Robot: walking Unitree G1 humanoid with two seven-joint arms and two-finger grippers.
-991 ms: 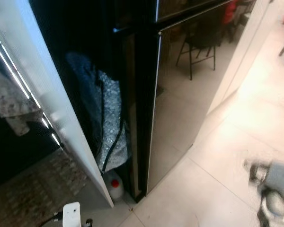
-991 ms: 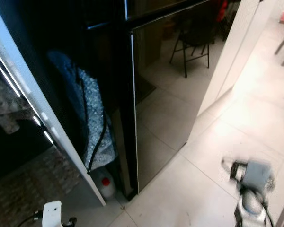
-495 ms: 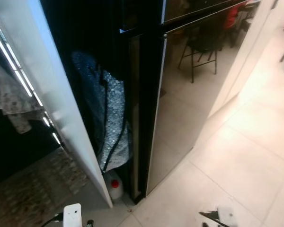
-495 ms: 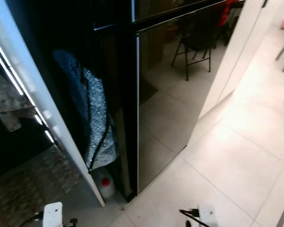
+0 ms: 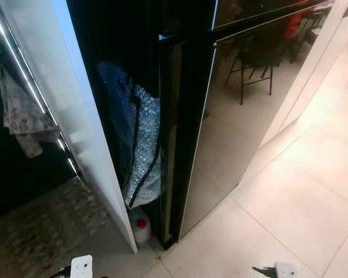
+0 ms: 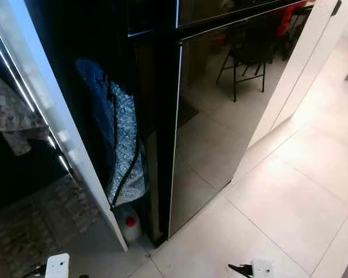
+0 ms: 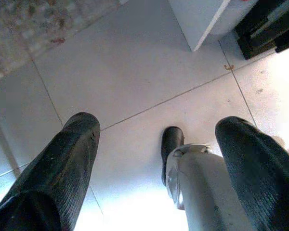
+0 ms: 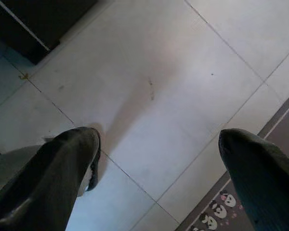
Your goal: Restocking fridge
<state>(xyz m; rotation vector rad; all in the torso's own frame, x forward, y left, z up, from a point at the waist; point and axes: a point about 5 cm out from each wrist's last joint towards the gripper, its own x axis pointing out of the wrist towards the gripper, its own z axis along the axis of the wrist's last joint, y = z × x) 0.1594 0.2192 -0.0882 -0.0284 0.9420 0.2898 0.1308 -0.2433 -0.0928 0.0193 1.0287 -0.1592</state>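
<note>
Head views are sharp but contrasty: daylight floods the floor tiles (image 5: 301,197) from 3 o'clock, the glossy fridge door (image 6: 214,116) mirrors it, 10 o'clock sinks into black.

No legible text, labels, brands or numbers in any view. Mat (image 8: 216,211) at lower right of right wrist view carries small panda-like cartoon figures, no lettering. Jug (image 5: 141,225) label unreadable.

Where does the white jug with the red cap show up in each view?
Left eye view: white jug, on the floor between the white panel and the black fridge.
Right eye view: same jug, same gap.
Left wrist view: not identifiable.
Right wrist view: not identifiable.
Shared landmark: the fridge's bottom corner.
</note>
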